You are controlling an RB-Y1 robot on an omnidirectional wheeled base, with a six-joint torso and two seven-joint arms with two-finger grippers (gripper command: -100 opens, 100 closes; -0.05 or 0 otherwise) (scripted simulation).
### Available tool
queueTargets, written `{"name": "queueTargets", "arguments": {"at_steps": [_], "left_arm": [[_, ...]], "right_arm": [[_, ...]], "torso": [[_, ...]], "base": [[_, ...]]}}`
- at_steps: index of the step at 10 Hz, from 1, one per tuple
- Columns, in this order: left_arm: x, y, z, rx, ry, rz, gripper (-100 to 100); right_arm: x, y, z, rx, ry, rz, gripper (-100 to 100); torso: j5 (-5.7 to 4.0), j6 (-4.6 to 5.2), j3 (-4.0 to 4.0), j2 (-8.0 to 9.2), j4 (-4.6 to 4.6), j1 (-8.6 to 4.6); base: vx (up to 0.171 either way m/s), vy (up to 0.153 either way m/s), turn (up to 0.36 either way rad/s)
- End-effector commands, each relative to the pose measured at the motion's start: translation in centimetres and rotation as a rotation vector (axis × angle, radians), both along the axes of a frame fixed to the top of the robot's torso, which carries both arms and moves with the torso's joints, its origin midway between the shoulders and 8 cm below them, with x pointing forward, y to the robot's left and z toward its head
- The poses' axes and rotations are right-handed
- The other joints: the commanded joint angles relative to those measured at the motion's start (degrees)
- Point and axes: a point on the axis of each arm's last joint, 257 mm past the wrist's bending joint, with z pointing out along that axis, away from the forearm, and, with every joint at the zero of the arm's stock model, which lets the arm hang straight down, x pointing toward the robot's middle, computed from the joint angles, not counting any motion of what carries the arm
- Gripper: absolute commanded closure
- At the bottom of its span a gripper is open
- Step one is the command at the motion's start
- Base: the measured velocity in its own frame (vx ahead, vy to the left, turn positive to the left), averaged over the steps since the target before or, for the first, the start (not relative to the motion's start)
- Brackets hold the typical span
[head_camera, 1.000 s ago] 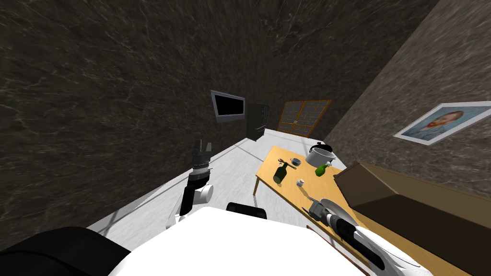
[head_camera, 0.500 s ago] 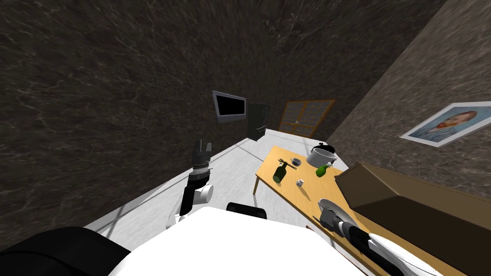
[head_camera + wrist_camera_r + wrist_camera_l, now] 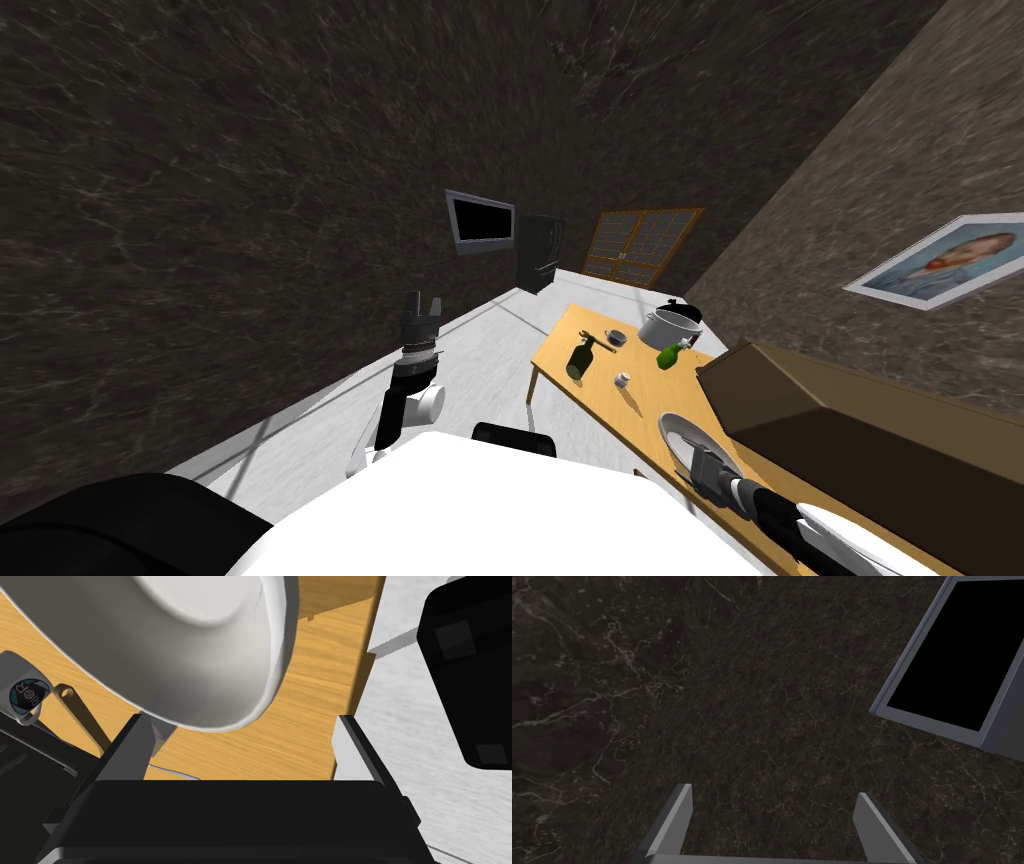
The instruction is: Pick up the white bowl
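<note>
I am hovering my right tool [image 3: 240,717], released, at the white bowl [image 3: 200,651]'s edge on the table [image 3: 310,676]; my left tool [image 3: 772,796] is hanging released.

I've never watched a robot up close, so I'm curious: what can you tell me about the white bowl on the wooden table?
The white bowl is round, wide and shallow, plain and smooth, with a thick rounded rim and a flat bottom inside; it looks empty. It sits upright on the light wooden table, near its edge, beside a brown box. The open right gripper is at its near rim, one finger overlapping the bowl's outline; actual contact cannot be told.
</note>
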Motion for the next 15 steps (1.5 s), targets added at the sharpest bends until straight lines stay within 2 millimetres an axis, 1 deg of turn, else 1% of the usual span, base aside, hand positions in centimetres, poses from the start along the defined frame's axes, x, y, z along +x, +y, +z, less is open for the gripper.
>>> {"name": "queueTargets", "arguments": {"at_steps": [1, 3, 4, 5, 6, 9, 10, 13, 15], "left_arm": [[0.0, 0.0, 0.0, 0.0, 0.0, 0.0, 0], [0.0, 0.0, 0.0, 0.0, 0.0, 0.0, 0], [0.0, 0.0, 0.0, 0.0, 0.0, 0.0, 0], [0.0, 0.0, 0.0, 0.0, 0.0, 0.0, 0], [0.0, 0.0, 0.0, 0.0, 0.0, 0.0, 0], [0.0, 0.0, 0.0, 0.0, 0.0, 0.0, 0], [0.0, 0.0, 0.0, 0.0, 0.0, 0.0, 0], [0.0, 0.0, 0.0, 0.0, 0.0, 0.0, 0], [0.0, 0.0, 0.0, 0.0, 0.0, 0.0, 0]], "right_arm": [[-0.6, -1.0, -0.1, -0.012, 0.012, -0.011, -100], [-2.4, -2.1, -0.5, -0.042, 0.05, -0.007, -100], [-1.7, -1.8, -0.3, -0.033, 0.039, -0.01, -100], [-1.8, -1.8, -0.4, -0.035, 0.041, -0.008, 0], [-2.1, -1.8, -0.8, -0.044, 0.057, -0.021, -100], [-2.4, -1.7, -1.1, -0.04, 0.067, -0.057, -100], [-2.4, -1.7, -1.1, -0.036, 0.066, -0.065, -100], [-2.9, -1.4, -1.6, -0.057, 0.083, -0.087, -100], [-2.9, -1.4, -1.6, -0.039, 0.079, -0.119, -100]], "torso": [[0.0, 0.0, 0.0, 0.0, 0.0, 0.0], [0.04, -0.01, -0.04, -0.06, -0.02, 0.13], [0.02, -0.01, -0.02, -0.03, -0.01, 0.08], [0.03, -0.01, -0.03, -0.06, -0.01, 0.12], [0.04, -0.01, -0.05, -0.09, -0.02, 0.17], [0.0, -0.04, 0.07, 0.14, 0.03, 0.0], [0.01, 0.0, 0.07, 0.12, 0.03, 0.02], [0.02, 0.0, 0.03, 0.06, 0.01, 0.05], [0.01, 0.01, 0.05, 0.08, 0.02, 0.02]], "base": [[0.0, 0.0, 0.0], [-0.016, -0.02, 0.024], [-0.01, -0.014, 0.005], [0.0, 0.0, 0.0], [-0.047, -0.032, 0.196], [-0.064, -0.049, 0.124], [-0.022, -0.02, -0.025], [-0.054, -0.036, 0.146], [-0.038, -0.032, 0.043]]}}
